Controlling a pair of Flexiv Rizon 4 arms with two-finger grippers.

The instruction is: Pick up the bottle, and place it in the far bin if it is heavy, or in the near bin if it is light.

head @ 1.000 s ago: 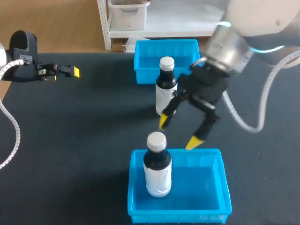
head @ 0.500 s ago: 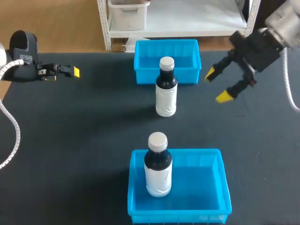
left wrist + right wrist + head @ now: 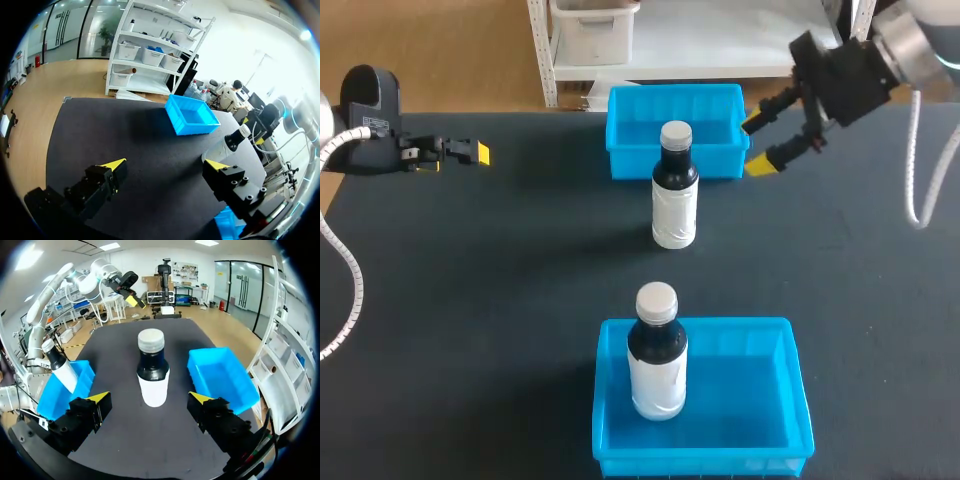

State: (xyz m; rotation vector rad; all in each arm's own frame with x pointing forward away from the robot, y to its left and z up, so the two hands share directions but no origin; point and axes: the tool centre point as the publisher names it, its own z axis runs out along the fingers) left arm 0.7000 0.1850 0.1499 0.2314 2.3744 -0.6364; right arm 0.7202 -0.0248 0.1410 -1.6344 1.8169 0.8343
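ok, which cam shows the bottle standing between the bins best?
Right wrist view: the bottle stands whole, ahead of the open right claw. Head view shows it whole from above; left wrist view only its top.

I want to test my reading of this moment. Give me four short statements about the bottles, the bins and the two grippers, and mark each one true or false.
1. One bottle stands upright inside the near bin. True.
2. The far bin holds a bottle. False: it is empty; the other bottle stands on the table in front of it.
3. The right gripper is shut on a bottle. False: it is open and holds nothing.
4. The left gripper is open and empty. True.
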